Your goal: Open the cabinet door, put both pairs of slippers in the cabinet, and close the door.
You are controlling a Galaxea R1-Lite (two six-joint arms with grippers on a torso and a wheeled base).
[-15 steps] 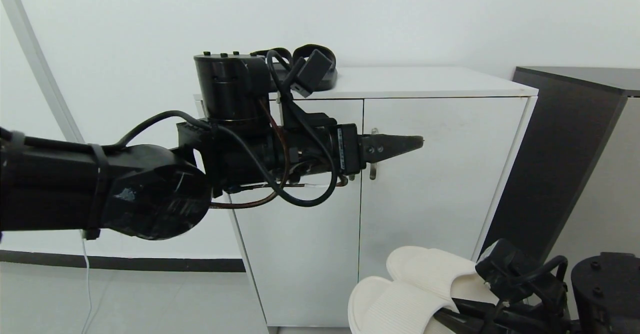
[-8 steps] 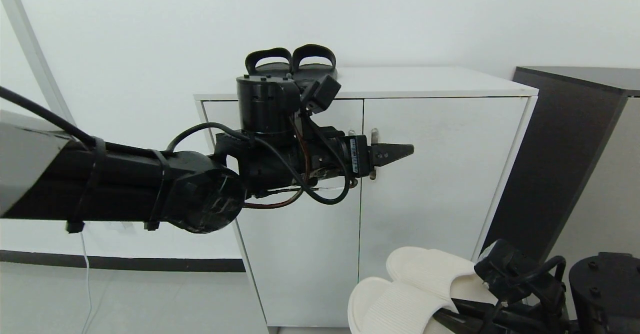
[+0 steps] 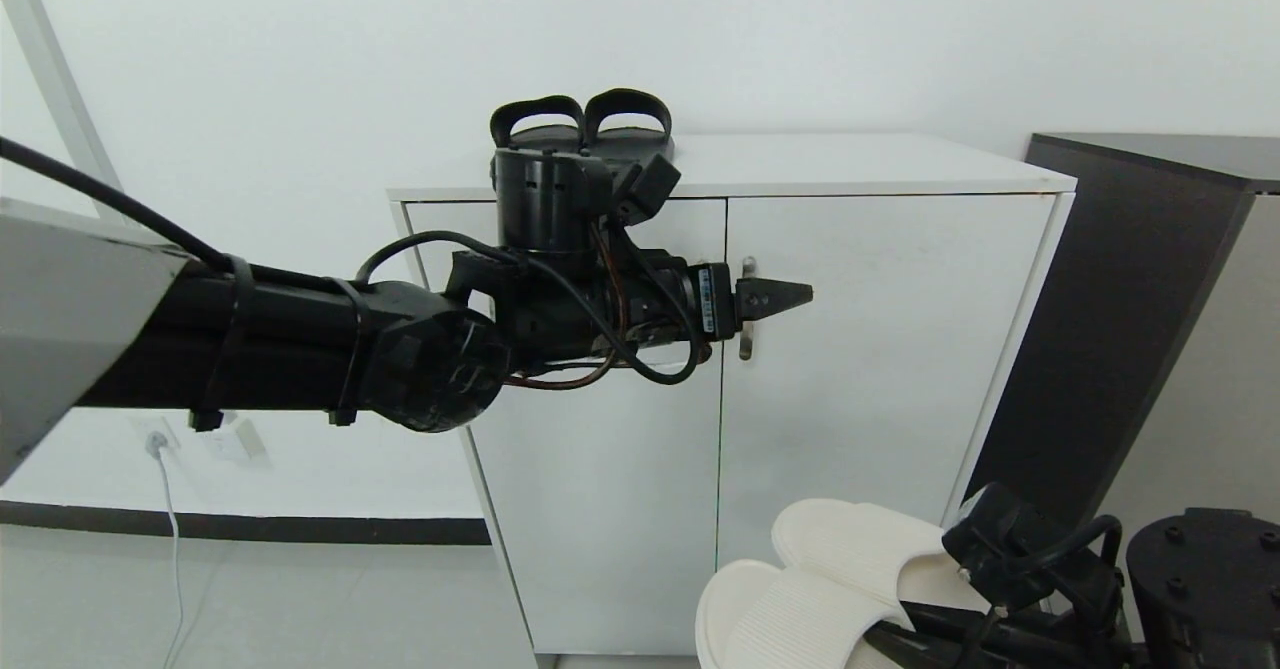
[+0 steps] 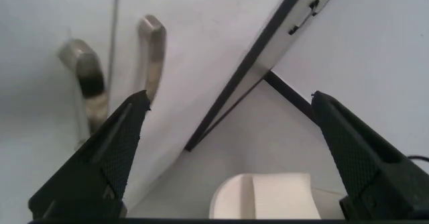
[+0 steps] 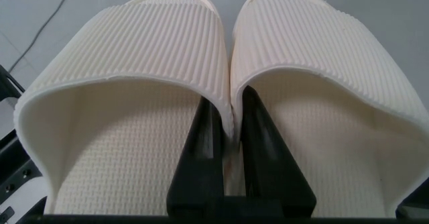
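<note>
Your left gripper (image 3: pixel 775 297) sits level in front of the cabinet (image 3: pixel 880 379), at the seam between its two doors (image 3: pixel 860 279). Both doors are shut. The gripper's tip is just past the right door's handle (image 3: pixel 746 334), and the wrist view shows its jaws spread wide, holding nothing, with the handle close to one of them.

That handle looks like a slim, smooth metal bar, stiff but likely slick. Close on it around mid-length with the jaws square across it, not at the curved end where they could slide off. The door is a rigid hinged panel, so expect to pull along its arc rather than straight back, or the grip may twist loose.

Your right gripper (image 5: pixel 230 106) is low by the cabinet's foot and pinches the white slippers (image 3: pixel 830 569) together. Its jaws are pressed on the two inner side walls where the slippers meet. These look light and soft, with ribbed uppers, so the walls may flex and one slipper could slip out if you swing fast. Carry them slowly and level.

The black slippers (image 3: pixel 585 119) lie side by side on the cabinet top toward its left side. They also look light and pliable. The arched straps, or the adjoining inner edges, seem the surest place to take both at once.
</note>
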